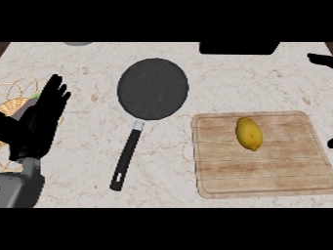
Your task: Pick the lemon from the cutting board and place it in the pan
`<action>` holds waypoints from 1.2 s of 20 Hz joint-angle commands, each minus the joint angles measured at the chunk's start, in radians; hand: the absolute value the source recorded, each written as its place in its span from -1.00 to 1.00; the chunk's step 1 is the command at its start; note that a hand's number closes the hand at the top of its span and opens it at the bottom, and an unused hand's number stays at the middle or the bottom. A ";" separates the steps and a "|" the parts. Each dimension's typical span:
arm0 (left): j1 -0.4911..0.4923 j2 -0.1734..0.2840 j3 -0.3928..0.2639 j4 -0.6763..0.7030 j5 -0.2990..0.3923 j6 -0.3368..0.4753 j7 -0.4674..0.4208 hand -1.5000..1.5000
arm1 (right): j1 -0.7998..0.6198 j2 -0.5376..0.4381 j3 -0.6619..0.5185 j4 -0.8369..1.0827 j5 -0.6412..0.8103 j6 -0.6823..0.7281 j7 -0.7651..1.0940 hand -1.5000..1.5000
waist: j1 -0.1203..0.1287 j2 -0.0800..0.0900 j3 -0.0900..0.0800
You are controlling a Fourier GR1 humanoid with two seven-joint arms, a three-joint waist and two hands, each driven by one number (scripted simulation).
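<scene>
The lemon sits on the cutting board, up in the board's far half and a touch toward its left edge, lying lengthwise and touched by nothing. So the pick has not begun: that is the whole job ahead. The pan waits just to the board's left, nearer the worktop's far edge, its dark round bowl bare and its black handle running back toward the near edge. Nothing is in it. Over at the worktop's left edge the left hand stands open, fingers straight and pointing away, resting above a wire basket that holds something dark purple; it looks parked, not part of this play. The right hand shows only as dark shapes at the right edge, one near the far corner and another lower down beside the board, well apart from the lemon; whether its fingers are spread or curled, I cannot tell from this. By my reading nothing is done yet: reach in from the right, close round the fruit, lift, carry it left over the board's edge, and release it in the pan.
</scene>
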 commanded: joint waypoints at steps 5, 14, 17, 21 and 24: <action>-0.010 -0.032 -0.010 0.022 -0.030 0.001 -0.034 0.00 | -0.150 0.006 0.204 0.009 0.163 0.182 0.173 -1.00 | 0.006 0.004 0.000; 0.007 -0.020 0.045 0.013 -0.032 -0.028 -0.007 0.00 | -0.112 0.063 0.235 -0.120 0.248 0.364 0.278 -1.00 | -0.016 -0.002 0.001; 0.002 -0.011 0.056 0.007 -0.023 -0.032 0.006 0.00 | -0.158 0.072 0.303 -0.153 0.333 0.384 0.341 -1.00 | -0.011 -0.002 0.001; 0.045 -0.046 0.040 0.017 -0.039 -0.053 -0.048 0.00 | -0.130 0.087 0.279 -0.230 0.407 0.388 0.384 -1.00 | -0.014 -0.002 0.001; -0.057 -0.050 0.058 0.030 -0.047 -0.030 0.035 0.00 | -0.076 0.132 0.266 -0.272 0.459 0.386 0.416 -1.00 | -0.019 -0.002 0.001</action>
